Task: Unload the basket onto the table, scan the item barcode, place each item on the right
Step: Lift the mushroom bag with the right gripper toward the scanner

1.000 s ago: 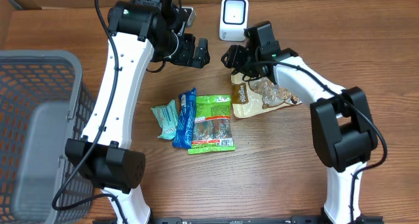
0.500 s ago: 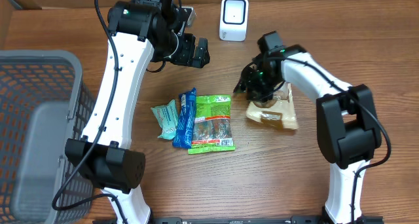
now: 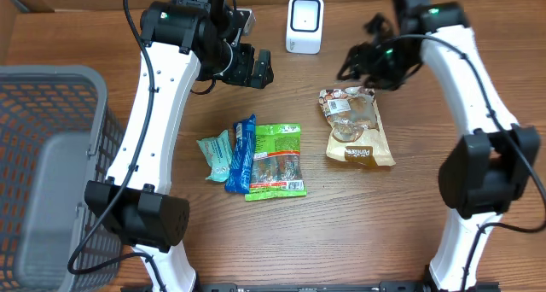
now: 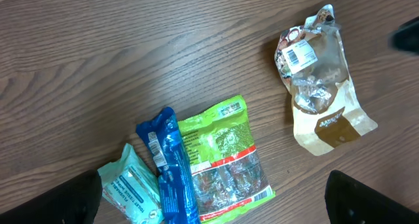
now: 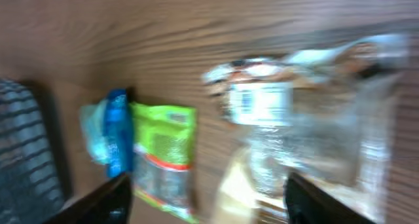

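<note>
A tan and clear pouch (image 3: 358, 128) lies flat on the wood table with a white barcode label (image 4: 300, 52) facing up near its far end. My right gripper (image 3: 358, 57) hangs open above and behind it, holding nothing; the right wrist view is blurred, with the pouch (image 5: 308, 119) below the jaws. The white scanner (image 3: 304, 23) stands at the back centre. High over the table's back left my left gripper (image 3: 260, 70) stands wide open and empty. Its wrist view looks down on the pouch (image 4: 321, 86) and the other packets.
A green snack packet (image 3: 277, 160), a blue packet (image 3: 242, 154) and a teal wipes pack (image 3: 217, 155) lie together at mid-table. A grey mesh basket (image 3: 51, 172) fills the left side. Bare wood lies in front of the packets.
The right gripper let go of the pouch and drew up and back to the right. The pouch now lies flat, label up. The left arm has not moved.
</note>
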{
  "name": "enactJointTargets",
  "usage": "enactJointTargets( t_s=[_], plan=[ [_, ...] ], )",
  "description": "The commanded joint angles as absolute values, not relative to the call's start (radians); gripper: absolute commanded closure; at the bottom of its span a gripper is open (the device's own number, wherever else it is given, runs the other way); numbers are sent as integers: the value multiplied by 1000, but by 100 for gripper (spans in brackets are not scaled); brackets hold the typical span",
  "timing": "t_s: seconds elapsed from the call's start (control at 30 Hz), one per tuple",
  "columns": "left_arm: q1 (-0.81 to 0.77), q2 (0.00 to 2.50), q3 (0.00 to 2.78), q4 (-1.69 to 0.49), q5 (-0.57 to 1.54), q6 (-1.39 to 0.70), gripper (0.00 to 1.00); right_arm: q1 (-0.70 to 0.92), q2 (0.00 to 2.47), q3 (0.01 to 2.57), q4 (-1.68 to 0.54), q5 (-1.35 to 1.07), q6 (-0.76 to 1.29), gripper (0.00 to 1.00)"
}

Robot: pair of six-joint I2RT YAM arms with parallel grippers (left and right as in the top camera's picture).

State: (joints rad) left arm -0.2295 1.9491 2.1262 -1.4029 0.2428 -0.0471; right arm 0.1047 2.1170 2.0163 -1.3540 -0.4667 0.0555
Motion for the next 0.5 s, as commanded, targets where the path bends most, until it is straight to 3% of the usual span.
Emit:
enactJointTargets(
  t_s=[0.0,0.47],
  plan=[
    [-236,1952,2142,-1402,252,-22,0,62,2103,1981,-1371,-259,-35,19],
    [-236,1952,2142,-1402,252,-22,0,38,2104,1605,-1161,-374,-196,15]
  ],
)
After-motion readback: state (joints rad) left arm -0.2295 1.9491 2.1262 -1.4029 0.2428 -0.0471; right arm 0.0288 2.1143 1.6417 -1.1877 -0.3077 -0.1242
